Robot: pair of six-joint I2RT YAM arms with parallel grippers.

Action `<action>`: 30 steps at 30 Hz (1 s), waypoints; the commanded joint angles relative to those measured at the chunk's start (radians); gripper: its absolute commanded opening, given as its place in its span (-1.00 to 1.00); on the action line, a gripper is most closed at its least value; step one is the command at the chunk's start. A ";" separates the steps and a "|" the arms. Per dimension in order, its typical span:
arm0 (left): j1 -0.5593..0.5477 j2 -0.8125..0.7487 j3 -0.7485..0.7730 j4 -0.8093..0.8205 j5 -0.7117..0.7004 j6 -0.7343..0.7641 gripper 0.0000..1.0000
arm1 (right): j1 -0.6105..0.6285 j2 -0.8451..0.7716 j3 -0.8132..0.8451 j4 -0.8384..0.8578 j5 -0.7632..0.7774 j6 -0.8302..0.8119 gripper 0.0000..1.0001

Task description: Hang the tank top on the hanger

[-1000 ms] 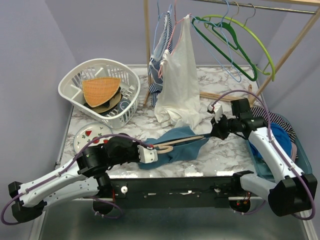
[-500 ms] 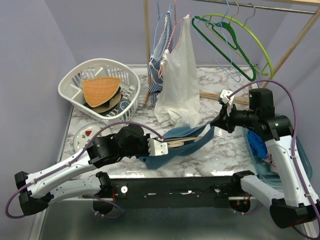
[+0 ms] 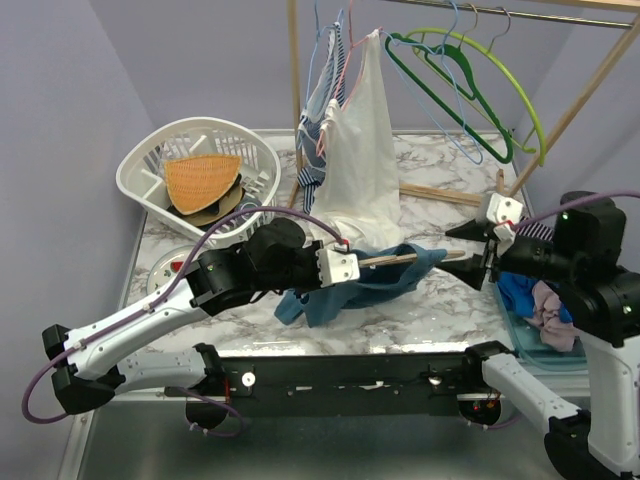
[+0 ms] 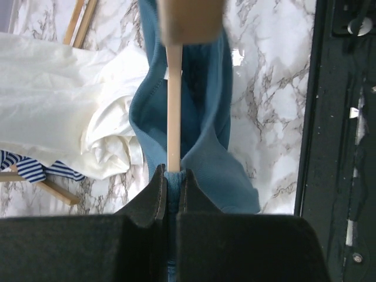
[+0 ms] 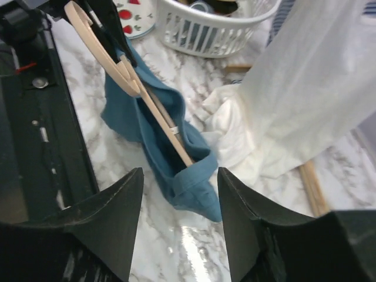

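The tan hanger (image 3: 400, 257) is held level above the table, pointing right, with the teal tank top (image 3: 375, 285) draped over it and sagging to the marble. My left gripper (image 3: 340, 266) is shut on the hanger's near end, with teal fabric pinched in the jaws. In the left wrist view the hanger (image 4: 173, 106) runs straight out of that gripper (image 4: 172, 176), with the tank top (image 4: 214, 123) around it. My right gripper (image 3: 463, 250) stands open just off the hanger's far tip and holds nothing. In the right wrist view the right gripper (image 5: 180, 171) frames the tank top (image 5: 150, 129) and the hanger (image 5: 120, 67).
A white laundry basket (image 3: 255, 160) stands at the back left, a plate (image 3: 165, 272) in front of it. A cream garment (image 3: 360, 170) and a striped garment (image 3: 320, 115) hang from the rack, green hangers (image 3: 470, 90) beside them. A blue bin of clothes (image 3: 520, 330) sits on the right.
My right gripper has opened, let go of the tank top and drawn back to the right. My left arm has lifted the hanger and carried it right.
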 commanded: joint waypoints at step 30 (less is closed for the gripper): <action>0.006 0.059 0.198 -0.088 0.268 -0.022 -1.00 | 0.006 -0.028 -0.306 -0.395 -0.120 -0.749 -0.33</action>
